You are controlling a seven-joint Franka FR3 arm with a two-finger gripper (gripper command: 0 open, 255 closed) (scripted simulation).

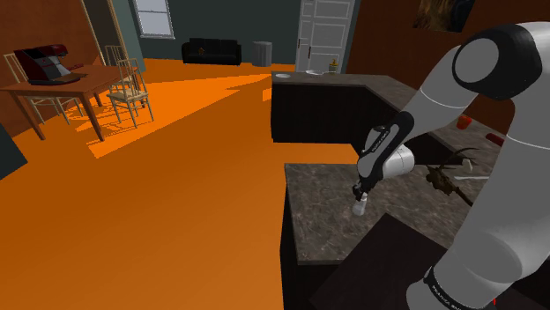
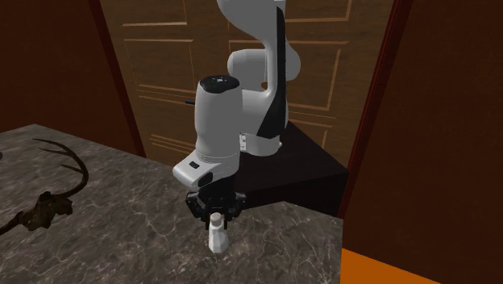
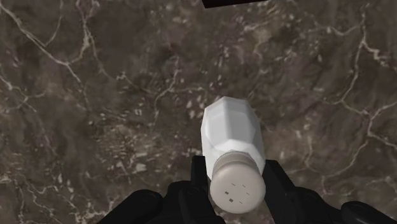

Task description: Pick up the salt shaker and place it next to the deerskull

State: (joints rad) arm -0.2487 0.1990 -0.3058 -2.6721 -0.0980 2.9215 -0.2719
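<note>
The tabletop (image 1: 322, 220) (image 2: 121, 238) (image 3: 95, 95) beneath me was dark brown marble shot through with pale veins, set in a room with a bright orange floor (image 1: 176, 158) and a wooden dining table (image 1: 75, 86) with pale chairs off at the shoulder view's upper left. My all-black two-finger pincer (image 1: 358, 195) (image 2: 216, 211) (image 3: 236, 170) pointed straight down over the marble, and its fingers were closed on the neck of the small white faceted salt shaker (image 1: 359, 210) (image 2: 216, 237) (image 3: 230, 133), one black finger pressed to each side just below the greyish perforated cap (image 3: 236, 186). The shaker hung upright under my hand, near the tabletop's edge on the side closest to my stand; I could not tell whether its base touched the marble or was just clear of it. The dark brown deer skull with curved antlers (image 1: 445, 176) (image 2: 44, 206) lay flat on the same tabletop, well apart from the shaker, towards the second exterior view's left edge.
</note>
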